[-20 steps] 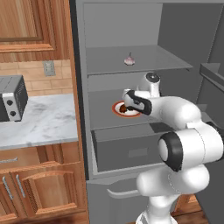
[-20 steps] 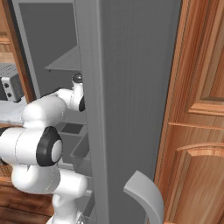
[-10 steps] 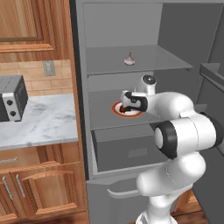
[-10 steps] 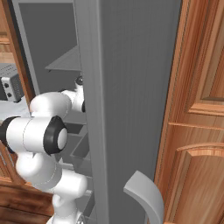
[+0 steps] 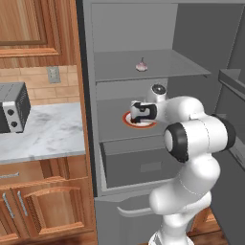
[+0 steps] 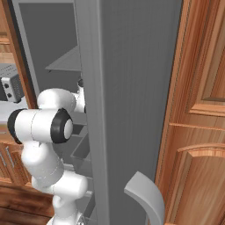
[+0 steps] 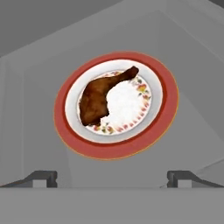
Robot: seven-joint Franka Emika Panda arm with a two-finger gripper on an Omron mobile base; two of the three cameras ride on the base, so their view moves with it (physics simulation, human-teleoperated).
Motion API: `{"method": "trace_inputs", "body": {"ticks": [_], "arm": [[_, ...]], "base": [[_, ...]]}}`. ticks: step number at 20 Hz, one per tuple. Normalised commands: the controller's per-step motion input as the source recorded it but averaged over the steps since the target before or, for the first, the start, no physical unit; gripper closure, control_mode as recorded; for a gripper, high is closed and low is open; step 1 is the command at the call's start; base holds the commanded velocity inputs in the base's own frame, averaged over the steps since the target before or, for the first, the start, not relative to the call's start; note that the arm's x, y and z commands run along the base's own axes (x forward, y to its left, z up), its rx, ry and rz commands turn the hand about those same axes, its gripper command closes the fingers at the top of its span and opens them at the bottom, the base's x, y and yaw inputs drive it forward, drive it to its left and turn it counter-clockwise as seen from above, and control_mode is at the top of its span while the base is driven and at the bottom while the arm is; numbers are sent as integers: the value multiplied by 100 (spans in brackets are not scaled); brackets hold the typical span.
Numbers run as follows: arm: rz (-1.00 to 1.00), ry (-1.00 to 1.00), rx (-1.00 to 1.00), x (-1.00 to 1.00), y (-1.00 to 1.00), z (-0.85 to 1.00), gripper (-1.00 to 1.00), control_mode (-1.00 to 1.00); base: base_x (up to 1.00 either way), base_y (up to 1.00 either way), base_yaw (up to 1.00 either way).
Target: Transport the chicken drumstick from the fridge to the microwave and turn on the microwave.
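In the hand view the chicken drumstick lies on a red-rimmed plate, on the left half of the plate's white centre, its thin bone end pointing toward the upper right of the frame. The plate sits in the middle of the picture on a plain grey shelf of the fridge. The two dark fingertips of the gripper stand at the bottom edge, one at lower left and one at lower right, spread wide with nothing between them. The drumstick lies above the gap between the tips, a little left of its midline and clear of both; the plate's near rim comes close to the tips without touching.

In the left base view the gripper hovers over the plate on the fridge's middle shelf, centre of the frame. A small pale garlic bulb rests on the shelf above, and a grey microwave stands on the counter at left.
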Motion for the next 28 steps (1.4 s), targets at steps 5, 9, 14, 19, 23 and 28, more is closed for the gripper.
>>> {"method": "trace_inputs", "body": {"ticks": [5,9,14,19,23,28], "arm": [[-1,5,0,32,6,-15,-100,-100],[-1,3,0,35,0,-16,-100,-100],[-1,0,0,34,0,-21,-100,-100],[-1,0,0,33,1,-22,-100,-100],[-2,0,0,33,1,-20,-100,-100],[-1,1,0,30,1,-18,-100,-100]], "base": [[0,0,0],[0,0,0],[0,0,0],[0,0,0],[0,0,0],[0,0,0]]}}
